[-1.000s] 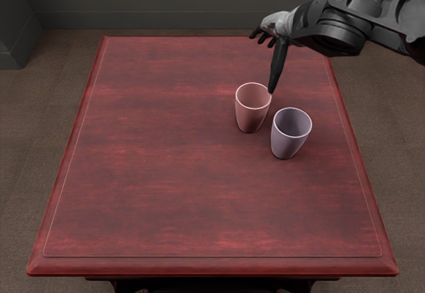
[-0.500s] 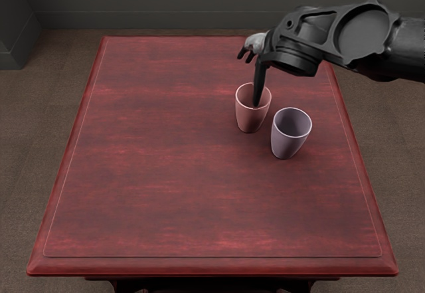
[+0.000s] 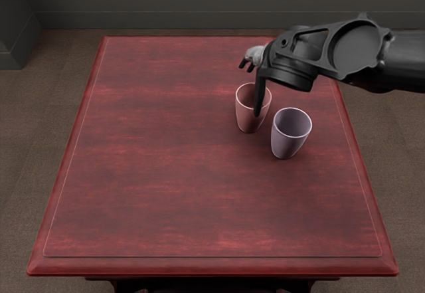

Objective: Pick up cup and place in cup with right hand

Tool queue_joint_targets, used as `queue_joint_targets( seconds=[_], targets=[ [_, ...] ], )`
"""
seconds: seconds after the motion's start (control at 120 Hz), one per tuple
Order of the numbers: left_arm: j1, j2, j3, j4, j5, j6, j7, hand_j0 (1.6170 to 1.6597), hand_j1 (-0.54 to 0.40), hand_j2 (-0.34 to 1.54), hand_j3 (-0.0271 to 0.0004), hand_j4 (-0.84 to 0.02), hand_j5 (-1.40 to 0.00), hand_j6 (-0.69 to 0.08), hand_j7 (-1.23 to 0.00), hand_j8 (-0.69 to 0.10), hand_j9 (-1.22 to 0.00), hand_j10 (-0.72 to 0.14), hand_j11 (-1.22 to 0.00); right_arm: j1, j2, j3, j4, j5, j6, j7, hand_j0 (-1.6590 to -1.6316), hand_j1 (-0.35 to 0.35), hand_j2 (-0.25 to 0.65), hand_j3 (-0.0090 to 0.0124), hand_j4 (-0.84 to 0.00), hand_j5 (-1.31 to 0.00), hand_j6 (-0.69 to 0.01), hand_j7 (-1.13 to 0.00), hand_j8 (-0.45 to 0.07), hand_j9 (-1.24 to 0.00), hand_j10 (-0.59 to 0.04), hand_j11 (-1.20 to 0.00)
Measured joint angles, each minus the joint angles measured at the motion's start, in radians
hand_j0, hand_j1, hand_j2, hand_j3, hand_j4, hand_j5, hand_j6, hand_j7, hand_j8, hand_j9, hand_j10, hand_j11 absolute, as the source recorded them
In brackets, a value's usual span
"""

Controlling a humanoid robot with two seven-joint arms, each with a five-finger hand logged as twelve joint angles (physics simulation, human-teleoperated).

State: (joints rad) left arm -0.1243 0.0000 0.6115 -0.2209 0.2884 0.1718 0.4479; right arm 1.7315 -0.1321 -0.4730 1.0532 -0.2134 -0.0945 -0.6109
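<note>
My right hand (image 3: pixel 252 84) comes in from the right edge and hangs at the pink cup's far side. Its fingers are spread and grasp nothing; the long thumb points down across the pink cup's opening, and whether it touches the cup cannot be told. Upright on the table, the pink cup (image 3: pixel 246 115) stands just behind and left of the lavender cup (image 3: pixel 286 144), which is upright too. A narrow gap separates the two cups. The forearm and wrist hide part of the hand.
The red wooden table (image 3: pixel 159 160) fills most of the view, its far edge passing beneath the right arm. Both cups stand right of the table's middle. A grey wall lies beyond it.
My right hand has come a little left and toward the near side, lower in the picture, bringing the thumb over the pink cup. Neither cup has moved.
</note>
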Motion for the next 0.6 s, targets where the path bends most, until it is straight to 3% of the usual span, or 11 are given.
queue_joint_targets(
  seconds=[0.317, 0.6],
  targets=[
    [0.0, 0.0, 0.0, 0.0, 0.0, 0.0, 0.0, 1.6581, 0.349, 0.0, 0.0, 0.0, 0.0, 0.0, 0.0, 0.0, 0.0, 0.0, 0.0, -0.022, 0.023, -0.015, -0.008, -0.004, -0.01, 0.0, -1.6581, -0.165, -0.03, 0.0, -0.155, -0.2, -0.156, -0.2, -0.156, -0.2, -0.155, -0.2],
    [0.0, 0.0, -0.001, 0.0, 0.0, 0.0, 0.0, 1.6581, 0.349, 0.0, 0.0, 0.0, 0.0, 0.0, 0.0, 0.0, 0.0, 0.0, 0.0, -0.048, 0.061, -0.026, -0.074, -0.006, -0.006, 0.0, -1.6581, -0.162, -0.03, 0.0, -0.158, -0.2, -0.159, -0.2, -0.158, -0.2, -0.157, -0.2]
  ],
)
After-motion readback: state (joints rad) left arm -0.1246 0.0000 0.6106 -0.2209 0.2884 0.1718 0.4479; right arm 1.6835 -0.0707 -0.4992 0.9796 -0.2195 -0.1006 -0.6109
